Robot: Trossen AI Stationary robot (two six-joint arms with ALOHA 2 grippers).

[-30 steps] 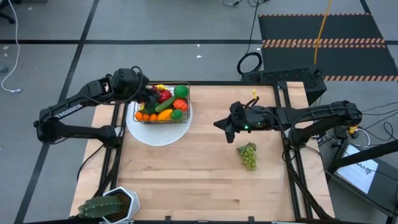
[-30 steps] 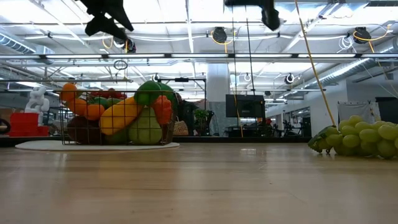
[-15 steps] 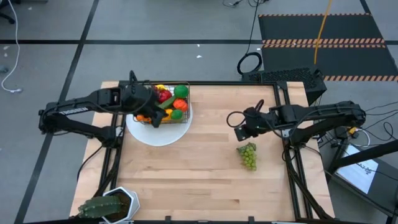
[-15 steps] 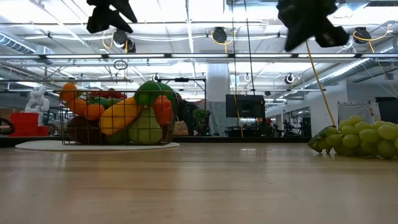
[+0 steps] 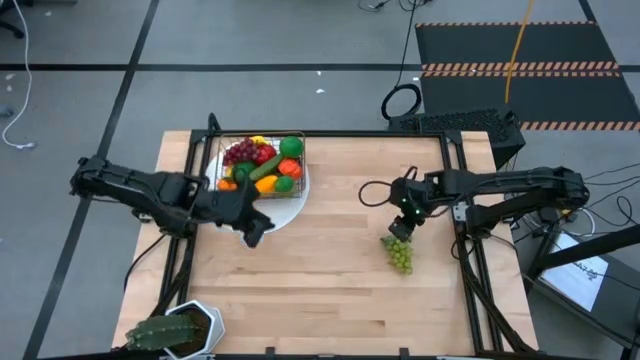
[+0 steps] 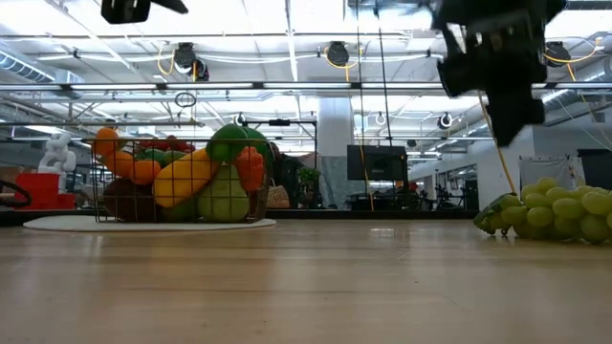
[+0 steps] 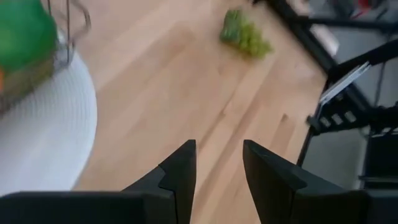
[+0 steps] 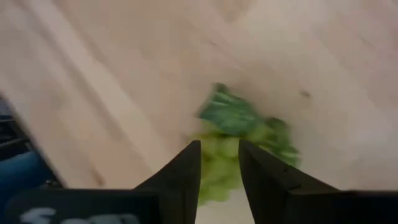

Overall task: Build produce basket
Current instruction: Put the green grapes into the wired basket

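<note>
Basket (image 5: 262,165) is sitting on the white plate (image 5: 285,211), loaded with produce (image 5: 265,160), well off to the side of the right end effector (image 5: 405,222); the counter (image 5: 320,280) is carrying the plate.

Green grapes (image 5: 400,250), the one piece outside the basket, are lying just below the right end effector, which is hovering over their leafy stem end with fingers (image 8: 180,177) slightly parted and grasping nothing. For a sound pick, I judge it should be opening wider, centring over the bunch near the stem and coming straight down before clenching.

Left end effector (image 5: 252,232) is hanging beside the plate's edge, fingers (image 7: 180,174) a little apart and empty.

Motion blur is smearing the grapes in the right wrist view, the low view is cutting the bunch off, and fruit deep in the basket is hard to make out.
</note>
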